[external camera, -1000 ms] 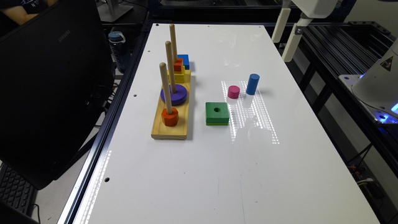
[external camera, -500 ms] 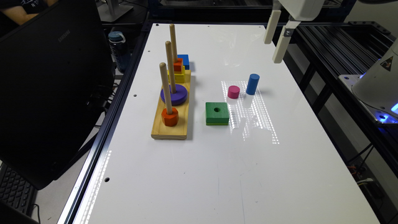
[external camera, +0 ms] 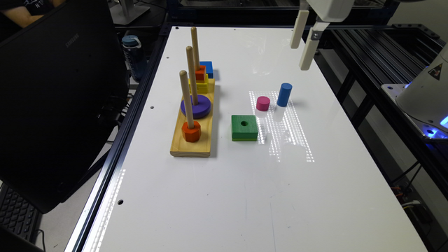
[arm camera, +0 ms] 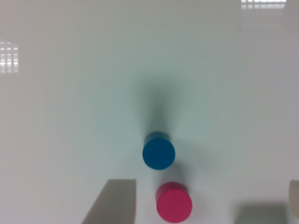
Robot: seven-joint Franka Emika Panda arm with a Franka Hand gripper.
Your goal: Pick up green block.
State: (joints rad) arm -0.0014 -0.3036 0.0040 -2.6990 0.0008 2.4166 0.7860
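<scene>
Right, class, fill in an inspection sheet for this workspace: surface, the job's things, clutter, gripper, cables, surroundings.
Surface: white table, glare patches.
Job's things: green block lying flat, hole up, untouched.
Clutter: pink cylinder and blue cylinder upright beside it; wooden peg board holding orange, purple and yellow pieces; blue square block behind it.
Gripper: gripper high above the table's far end, fingers apart, holding nothing.
Cables: cables at the exterior view's right edge.
Surroundings: black monitor, water bottle, keyboard.

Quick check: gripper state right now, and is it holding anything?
Gripper: open, fingers spread wide, holding nothing; it hangs above the table, away from the green block.
</scene>
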